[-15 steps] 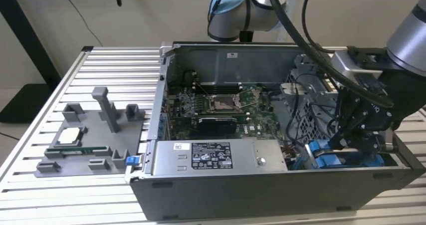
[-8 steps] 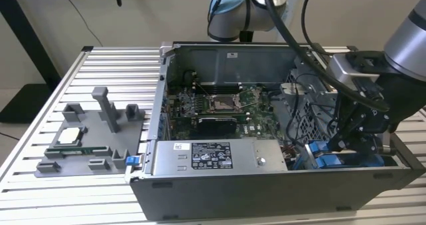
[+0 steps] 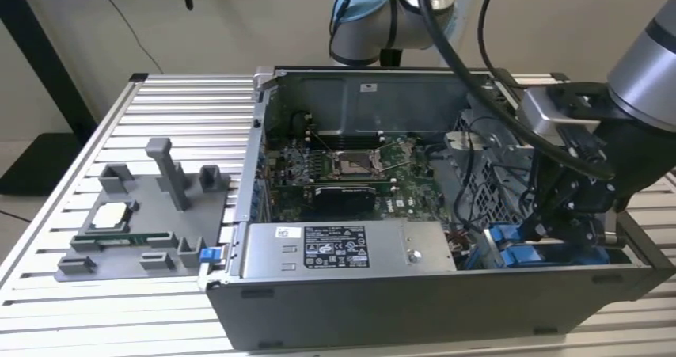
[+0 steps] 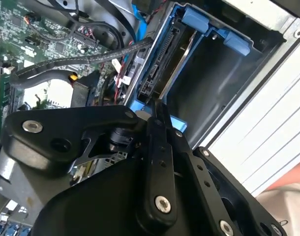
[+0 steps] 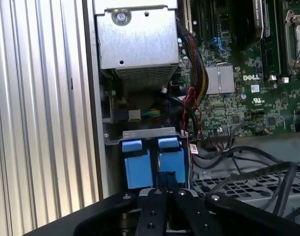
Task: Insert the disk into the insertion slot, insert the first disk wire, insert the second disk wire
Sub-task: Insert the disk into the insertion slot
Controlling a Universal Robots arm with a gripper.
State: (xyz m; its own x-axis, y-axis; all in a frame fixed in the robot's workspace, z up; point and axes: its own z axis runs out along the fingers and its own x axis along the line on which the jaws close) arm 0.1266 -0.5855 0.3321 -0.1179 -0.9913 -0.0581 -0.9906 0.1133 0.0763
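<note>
The disk [image 4: 157, 69] sits in its blue carrier [image 4: 209, 27] inside the grey insertion slot [image 4: 214, 83], with its connector edge facing out. In the first wrist view the carrier's blue tabs [image 5: 137, 167] stand side by side under a metal bracket. My gripper [image 4: 157, 105] is shut, its thin tips against the blue frame just beside the connector edge, and I see nothing between the fingers [image 5: 165, 179]. A black sleeved wire [image 4: 91, 56] runs loose across the board toward the disk. In the exterior view the gripper [image 3: 558, 232] hangs over the blue carrier [image 3: 518, 254] at the case's right end.
The open computer case [image 3: 423, 309] lies on a slatted metal table [image 3: 169, 88]. The labelled grey power-supply box [image 3: 338, 246] sits beside the bay, the motherboard [image 3: 359, 167] behind it. Loose black cables [image 5: 248, 167] cross near the bay. A grey parts fixture [image 3: 138, 214] stands on the exterior view's left.
</note>
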